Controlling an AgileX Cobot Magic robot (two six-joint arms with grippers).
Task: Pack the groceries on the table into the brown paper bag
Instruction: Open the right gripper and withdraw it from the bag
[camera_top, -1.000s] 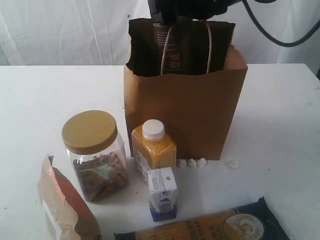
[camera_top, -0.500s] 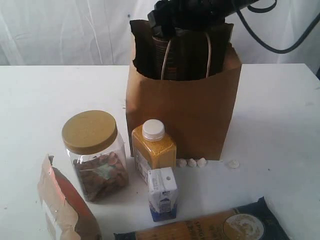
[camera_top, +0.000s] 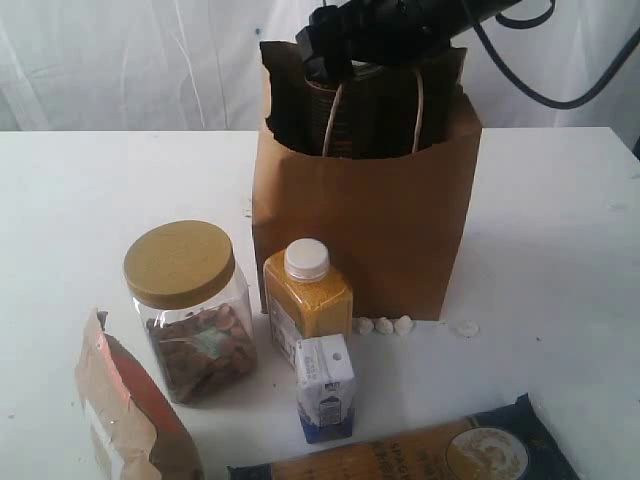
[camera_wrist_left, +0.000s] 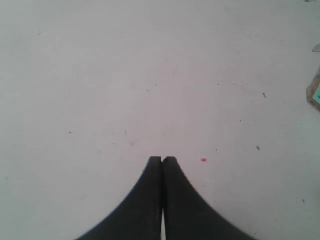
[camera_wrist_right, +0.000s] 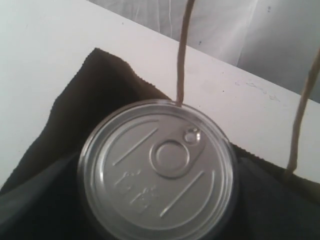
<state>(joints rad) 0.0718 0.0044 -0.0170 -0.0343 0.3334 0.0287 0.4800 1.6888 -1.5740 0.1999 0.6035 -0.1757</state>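
Groceries waiting: clear jar, yellow bottle, carton, by near edge of surface.
Left hand: pinched shut over bare surface.
Brown paper bag: upright, mid-surface.
Dark can: upright in bag mouth, directly beneath right hand, seemingly clasped wide.

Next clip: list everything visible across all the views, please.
brown paper bag: one, brown, upright mid-table
dark can: one, dark with a silver top, in the bag's mouth
clear jar: one, tan lid, left of the bottle
yellow bottle: one, white cap, against the bag's near side
carton: one, white-blue, nearer than the bottle
pouch: one, orange-brown, near left
packet: one, dark-blue-and-tan, near edge
white bits: four, at the bag's base
table: one, white
left gripper: black, shut over bare table
right gripper: black, holding the can
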